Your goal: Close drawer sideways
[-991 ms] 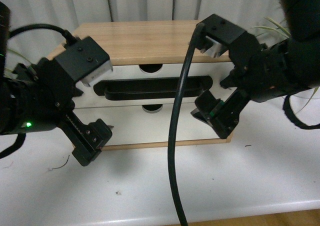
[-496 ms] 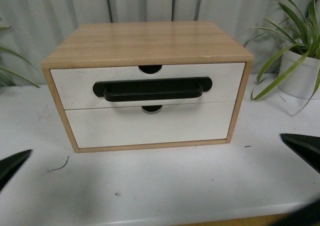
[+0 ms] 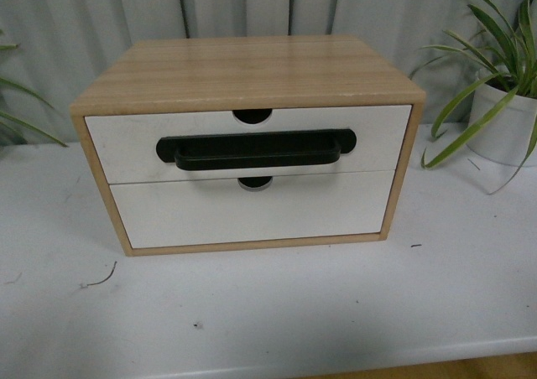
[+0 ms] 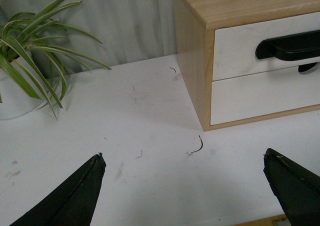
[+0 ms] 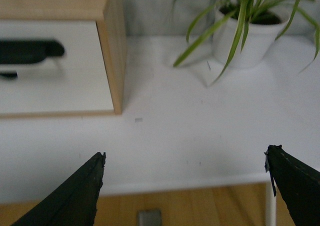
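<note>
The drawer (image 3: 126,148) is the upper one of a wooden cabinet (image 3: 252,69). It has a white front, a long black bar handle (image 3: 252,150) and a semicircular notch (image 3: 252,115). Its front sits flush with the cabinet face. Neither arm shows in the front view. My left gripper (image 4: 185,158) is open and empty over the white table, left of the cabinet, whose drawer (image 4: 235,51) shows there. My right gripper (image 5: 185,158) is open and empty near the table's front edge, right of the cabinet, with the drawer (image 5: 50,43) in view.
A handleless white drawer (image 3: 252,211) lies below. Potted plants stand on the table at the right (image 3: 503,111) and left (image 4: 15,86). A small dark scrap (image 3: 101,277) lies in front of the cabinet. The table's front edge (image 3: 336,358) is close.
Both arms were in front of the cabinet a second ago. They have pulled back out of the front view. The drawer front looks the same.
</note>
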Controlling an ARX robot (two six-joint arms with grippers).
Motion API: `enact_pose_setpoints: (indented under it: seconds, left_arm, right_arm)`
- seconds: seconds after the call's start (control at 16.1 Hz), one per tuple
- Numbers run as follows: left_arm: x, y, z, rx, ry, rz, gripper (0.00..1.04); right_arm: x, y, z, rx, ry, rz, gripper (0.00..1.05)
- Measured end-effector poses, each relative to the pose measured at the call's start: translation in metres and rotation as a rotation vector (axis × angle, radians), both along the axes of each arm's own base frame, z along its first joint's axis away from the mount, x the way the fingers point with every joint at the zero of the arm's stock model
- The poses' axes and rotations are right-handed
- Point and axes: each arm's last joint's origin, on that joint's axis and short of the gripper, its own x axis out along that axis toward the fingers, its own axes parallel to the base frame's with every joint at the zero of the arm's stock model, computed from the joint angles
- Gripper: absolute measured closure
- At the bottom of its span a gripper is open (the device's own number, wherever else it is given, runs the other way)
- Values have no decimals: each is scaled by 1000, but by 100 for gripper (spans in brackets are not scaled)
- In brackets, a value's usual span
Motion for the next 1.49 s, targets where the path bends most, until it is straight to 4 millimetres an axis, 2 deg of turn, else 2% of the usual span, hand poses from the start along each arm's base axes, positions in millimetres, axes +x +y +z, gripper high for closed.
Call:
enact_pose_setpoints:
  seconds: [0.06,0.12,0.19,0.31,0.5,0.62,0.74,0.81,0.87,1.18,1.3,1.36,1.49]
  left_arm:
    - [0,-2,1,-10,-81,19,11]
    - [-1,-9,8,-54,-182,-1,24]
    - [-4,-11,13,-76,-231,-18,37]
    - [-6,-9,10,-91,-203,5,60]
    - [-8,-9,11,-100,-215,3,78]
    - [-10,-9,10,-101,-206,4,100]
    - [-12,-9,10,-104,-210,4,103]
    - [-17,-9,5,-103,-160,6,103]
    - [-22,-9,8,-104,-209,4,103]
    - [-22,-9,7,-104,-195,4,103]
    - [-22,-9,7,-104,-197,5,103]
    - [-22,-9,7,-104,-197,4,103]
    - [-22,-9,7,-104,-198,5,103]
  right_arm:
    - [1,0,0,22,-110,-12,12]
    - [-4,-3,-6,45,-221,-14,25]
    - [-6,-6,-9,52,-259,-22,36]
    - [-11,-11,-6,58,-289,-16,61]
    - [-13,-21,-13,54,-280,-42,79]
    - [-17,-20,-11,57,-302,-23,101]
    - [-19,-20,-12,58,-294,-23,103]
    - [-21,-20,-11,58,-299,-23,103]
    - [-22,-20,-11,59,-297,-23,103]
    - [-27,-20,-12,61,-295,-24,103]
    - [-35,-20,-18,60,-246,-24,103]
    - [-38,-20,-13,61,-306,-23,103]
    - [-38,-20,-15,61,-284,-24,103]
